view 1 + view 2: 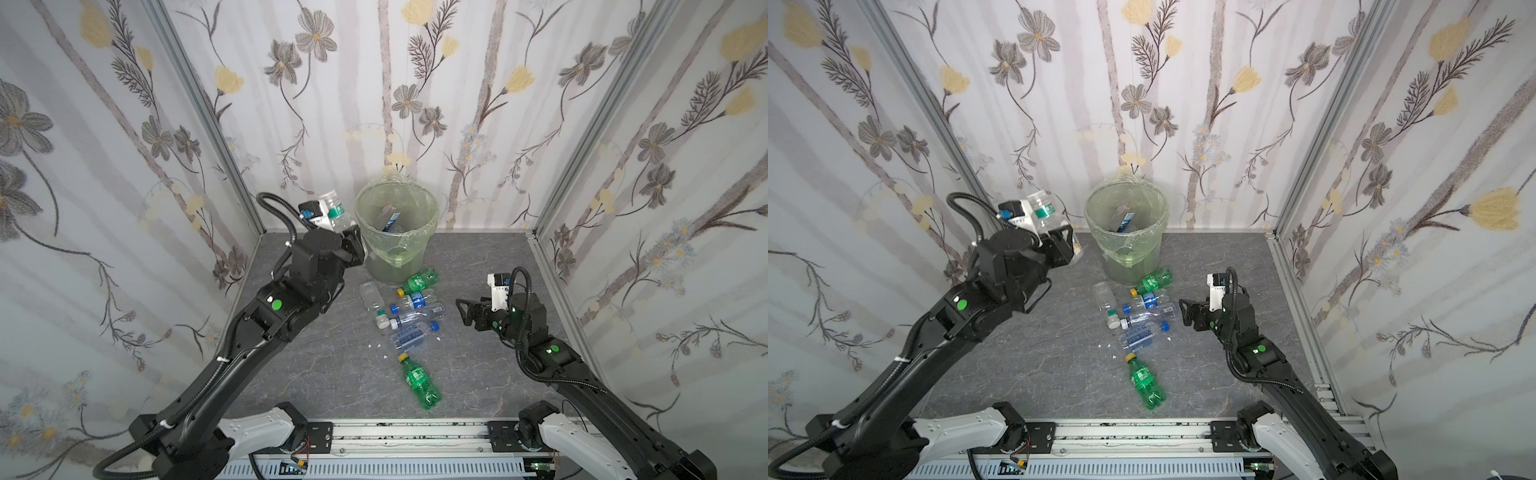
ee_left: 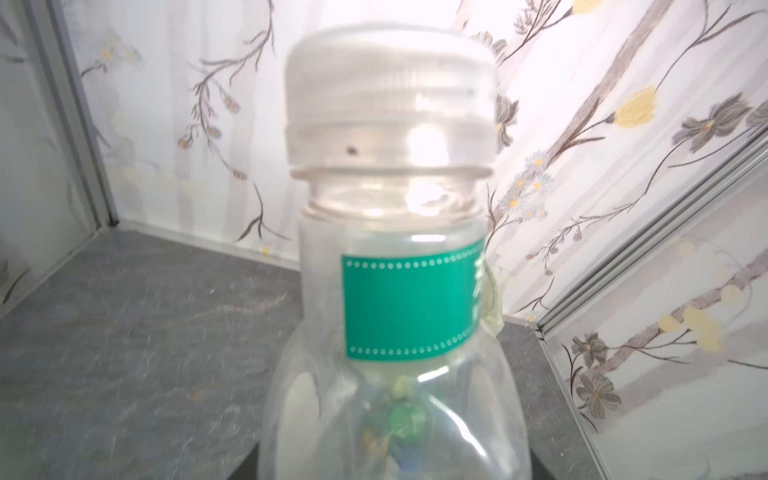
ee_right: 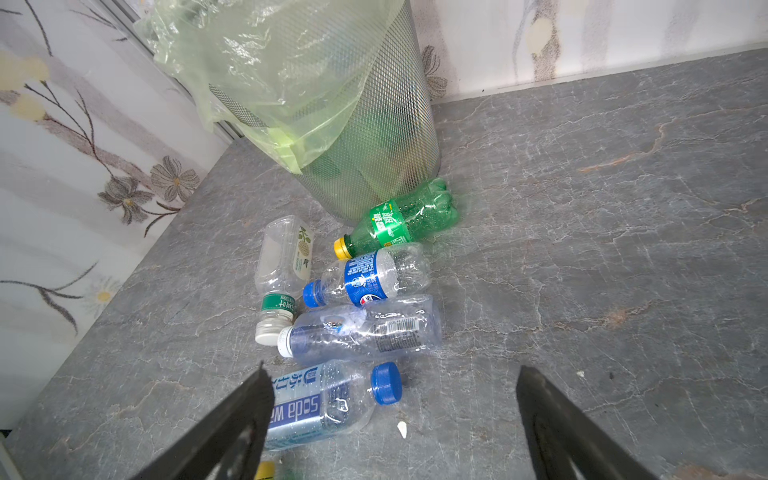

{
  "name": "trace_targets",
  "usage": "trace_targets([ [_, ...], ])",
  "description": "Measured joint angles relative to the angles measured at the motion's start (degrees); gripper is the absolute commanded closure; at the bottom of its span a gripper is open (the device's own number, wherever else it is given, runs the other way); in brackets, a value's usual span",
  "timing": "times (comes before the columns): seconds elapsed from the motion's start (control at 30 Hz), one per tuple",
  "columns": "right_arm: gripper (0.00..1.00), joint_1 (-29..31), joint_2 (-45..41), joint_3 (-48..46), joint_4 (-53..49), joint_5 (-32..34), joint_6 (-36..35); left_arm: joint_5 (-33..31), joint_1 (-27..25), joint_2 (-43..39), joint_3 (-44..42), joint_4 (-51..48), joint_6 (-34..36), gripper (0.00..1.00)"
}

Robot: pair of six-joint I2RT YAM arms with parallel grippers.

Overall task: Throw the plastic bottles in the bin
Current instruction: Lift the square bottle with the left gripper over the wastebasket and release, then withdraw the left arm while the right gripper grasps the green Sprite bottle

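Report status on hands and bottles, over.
Left hand shut on clear green-labelled plastic bottle, beside green-bag-lined mesh bin. Right hand open by six loose bottles. Path clear.

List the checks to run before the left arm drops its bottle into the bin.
1. Left hand shut on the bottle: ok.
2. Bottle over the bin opening: not ok; in both top views it sits left of the rim.
3. Bin upright, with room inside: ok.
4. Right hand clear of the bin: ok; it is open, beside the loose bottles.
5. Grip secure: cannot tell; the left wrist view shows only the bottle, not the fingers.
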Motion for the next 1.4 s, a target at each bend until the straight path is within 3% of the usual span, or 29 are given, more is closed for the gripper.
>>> trace_targets([
  [0.03,0.09,0.0,-0.6,-0.1,-0.4,0.2,0.3,2.1,2.1,5.2,5.7,1.3,1.3,0.53],
  [0.13,0.1,0.5,-1.7,-0.5,-1.3,0.5,1.0,10.3,6.9,24.0,27.0,3.7,4.9,0.05],
  [0.17,0.1,0.9,-1.9,-0.4,-1.6,0.6,1.4,11.7,7.7,30.4,33.9,3.2,5.4,0.0],
  [0.23,0.09,1.7,-2.4,-0.1,-3.0,1.3,1.8,12.7,8.3,40.4,46.0,0.0,6.6,0.0],
  [0.33,0.08,3.1,-3.8,1.1,-6.2,1.8,1.8,14.1,8.3,45.3,51.3,-6.0,8.1,0.0],
  [0.43,0.07,4.3,-4.8,1.5,-7.5,1.4,0.5,14.2,8.3,41.2,45.8,-7.9,8.9,0.0],
  [0.6,0.08,7.6,-1.0,3.1,-10.4,-1.1,-1.3,14.2,8.3,28.5,29.2,-8.1,8.7,0.0],
  [0.93,0.08,21.9,6.4,2.6,-16.5,-5.2,-0.1,9.9,8.9,-5.6,-22.9,-4.6,7.4,0.0],
  [1.03,0.08,27.4,9.7,2.3,-16.9,-6.3,0.5,8.5,10.1,-14.7,-33.4,-3.7,5.5,0.0],
  [1.23,0.11,34.8,20.3,4.0,-16.4,-7.1,0.7,7.6,11.9,-24.8,-42.6,-2.1,3.1,0.0],
  [1.4,0.15,36.5,29.0,5.9,-14.4,-5.8,0.7,6.9,12.5,-27.7,-45.1,-1.7,1.7,0.0],
])
